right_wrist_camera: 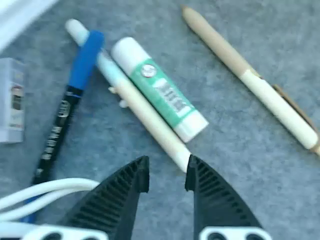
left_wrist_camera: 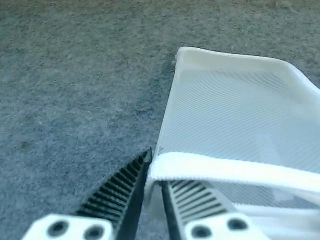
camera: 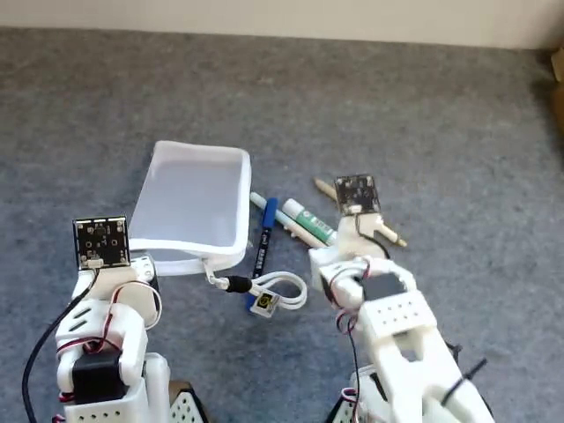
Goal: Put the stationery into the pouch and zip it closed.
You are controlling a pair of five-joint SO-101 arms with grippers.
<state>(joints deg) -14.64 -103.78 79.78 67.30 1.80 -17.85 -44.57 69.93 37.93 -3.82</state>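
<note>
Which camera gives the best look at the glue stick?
The right wrist view: the glue stick lies close and whole, label up, beside the white pen. The high view has it small, between that pen and the right arm.

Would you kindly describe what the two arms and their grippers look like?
The left arm and right arm are white plastic, with red wires and a square black camera board at each wrist. A black cable runs beside the left arm. The fingers are black, tapered and ridged.

Grey, fuzzy, carpet-like tabletop [camera: 441,115] lies flat. A pale strip [camera: 352,18] runs along its far edge. A brown object [camera: 558,88] sits at the right edge, too cropped to identify.
</note>
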